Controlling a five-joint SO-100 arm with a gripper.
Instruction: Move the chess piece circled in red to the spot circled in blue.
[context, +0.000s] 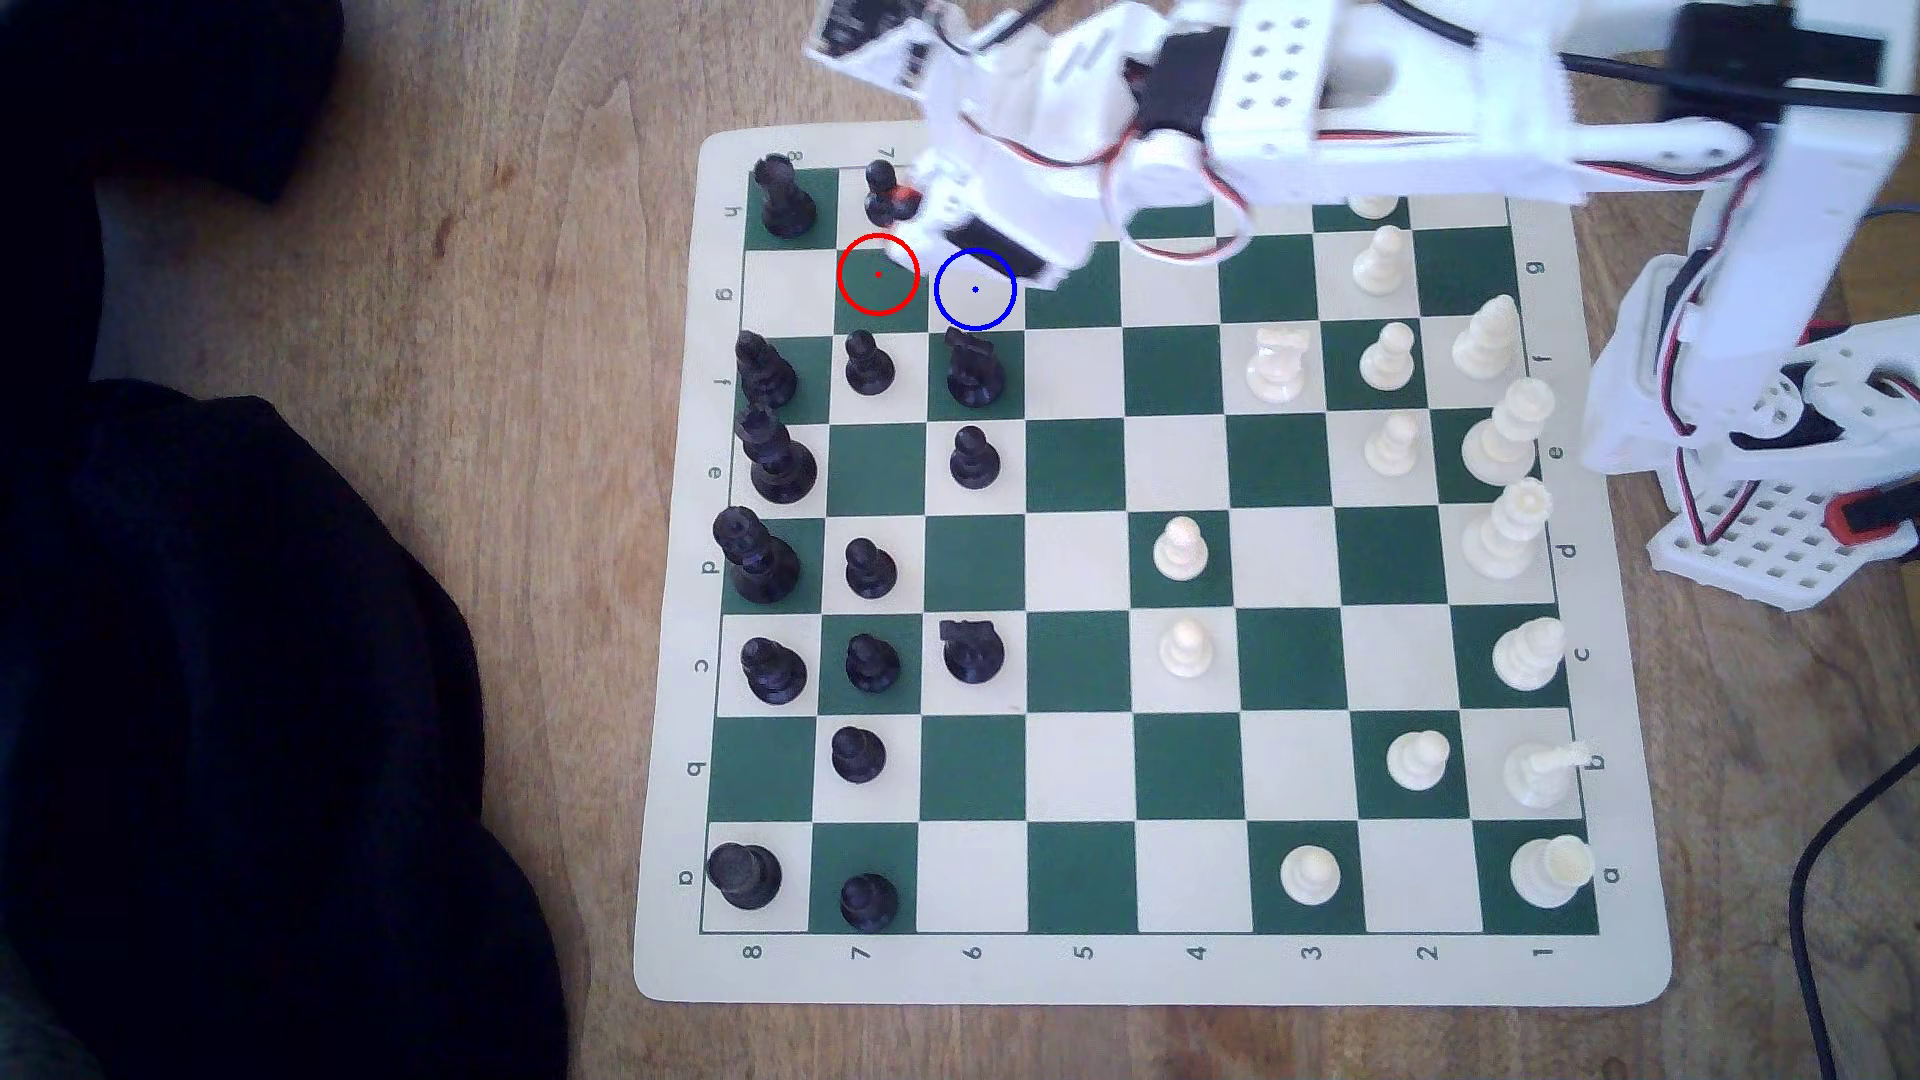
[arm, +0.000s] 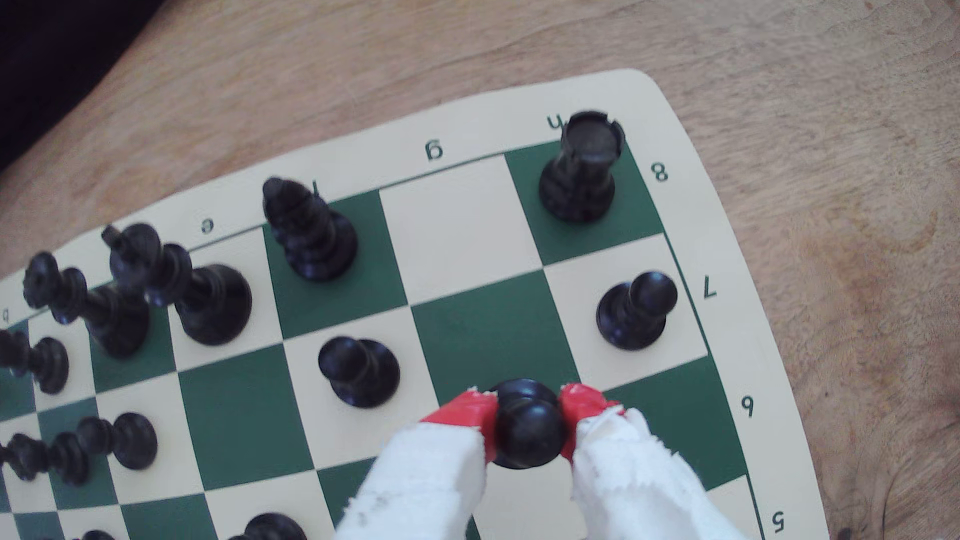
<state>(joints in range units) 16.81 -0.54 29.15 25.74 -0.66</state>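
Note:
The chess piece (arm: 529, 431), a small glossy black pawn, is clamped between my red-tipped fingers (arm: 467, 413). My gripper (arm: 527, 413) is shut on it over the edge where the green ringed square meets the cream one. In the exterior view my gripper (context: 935, 223) hangs over the board's far left corner area, and its body hides the pawn. The red ring (context: 878, 274) marks a green square with nothing standing on it. The spot (context: 975, 290), a cream square with a blue ring and dot, lies just to the exterior view's right of it, partly under my gripper.
Close by stand a black pawn (context: 881, 192), a black rook (context: 784, 197), another black pawn (context: 868, 363) and a black knight (context: 974, 371). White pieces (context: 1382, 260) line the exterior view's right side. My arm's base (context: 1766, 498) stands beside the board there. Dark cloth (context: 208, 675) lies at the left.

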